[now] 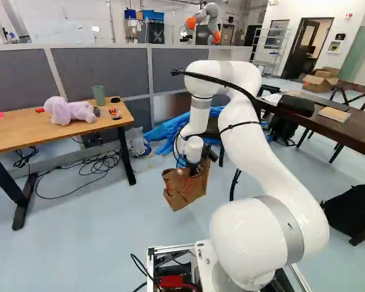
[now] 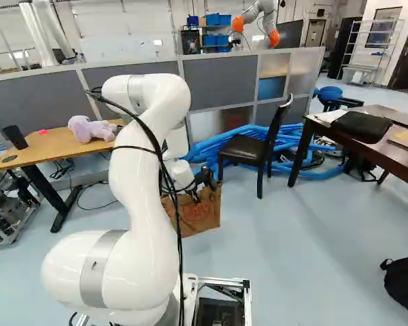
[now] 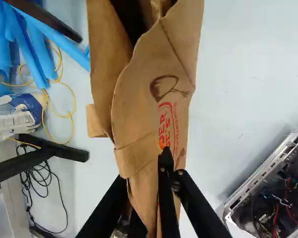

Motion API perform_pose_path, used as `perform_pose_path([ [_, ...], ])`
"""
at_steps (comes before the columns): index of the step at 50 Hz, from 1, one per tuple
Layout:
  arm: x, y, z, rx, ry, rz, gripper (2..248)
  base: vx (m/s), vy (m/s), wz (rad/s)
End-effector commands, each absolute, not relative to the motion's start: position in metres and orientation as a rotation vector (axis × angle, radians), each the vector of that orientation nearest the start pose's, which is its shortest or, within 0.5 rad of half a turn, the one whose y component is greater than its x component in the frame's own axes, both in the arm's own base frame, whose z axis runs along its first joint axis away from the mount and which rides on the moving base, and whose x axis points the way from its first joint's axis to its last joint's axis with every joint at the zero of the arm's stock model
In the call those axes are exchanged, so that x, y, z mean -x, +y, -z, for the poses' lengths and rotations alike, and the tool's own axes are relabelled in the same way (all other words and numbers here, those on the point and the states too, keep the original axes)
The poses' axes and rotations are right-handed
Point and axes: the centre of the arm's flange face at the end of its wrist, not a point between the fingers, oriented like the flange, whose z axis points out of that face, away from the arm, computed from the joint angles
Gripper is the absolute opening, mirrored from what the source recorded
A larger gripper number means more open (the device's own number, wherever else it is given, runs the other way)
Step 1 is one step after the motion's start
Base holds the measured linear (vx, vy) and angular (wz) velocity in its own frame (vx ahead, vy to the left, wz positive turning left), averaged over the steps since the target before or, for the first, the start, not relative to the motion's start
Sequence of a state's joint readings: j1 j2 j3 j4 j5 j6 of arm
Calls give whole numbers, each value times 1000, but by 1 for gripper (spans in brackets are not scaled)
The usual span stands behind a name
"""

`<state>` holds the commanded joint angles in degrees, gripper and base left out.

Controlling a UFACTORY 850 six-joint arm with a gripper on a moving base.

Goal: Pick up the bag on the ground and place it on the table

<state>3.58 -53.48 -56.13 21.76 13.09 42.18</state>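
Note:
The brown paper bag [image 1: 185, 187] with red print hangs tilted below my gripper [image 1: 201, 163] in the left base view, ahead of the arm. The right base view shows the bag [image 2: 198, 214] partly behind the arm's cables; whether its bottom touches the floor I cannot tell. In the wrist view my gripper [image 3: 145, 186] is shut on the bag [image 3: 144, 119], its creased paper pinched between the black fingers and its open top spreading ahead of them. A light wooden table [image 1: 24, 135] stands at the left of the left base view, and a dark table [image 2: 401, 155] is at the right of the right base view.
The wooden table carries a purple plush toy [image 1: 70, 111] and a green cup [image 1: 98, 95]. A black chair [image 2: 248, 148] and blue tubes [image 2: 221, 144] lie beyond the bag. Cables [image 1: 88, 167] trail under the wooden table. A black backpack [image 1: 353, 210] rests at right; another robot [image 1: 205, 23] stands behind the partition.

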Motion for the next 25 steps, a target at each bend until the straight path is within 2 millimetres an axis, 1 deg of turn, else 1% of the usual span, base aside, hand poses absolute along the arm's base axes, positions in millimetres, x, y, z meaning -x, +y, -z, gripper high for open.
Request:
perform_pose_path([
  [19,-493,26,-117,2640,1539,313,21,0,0,0],
  [25,-489,27,-125,2669,1499,287,21,0,0,0],
])
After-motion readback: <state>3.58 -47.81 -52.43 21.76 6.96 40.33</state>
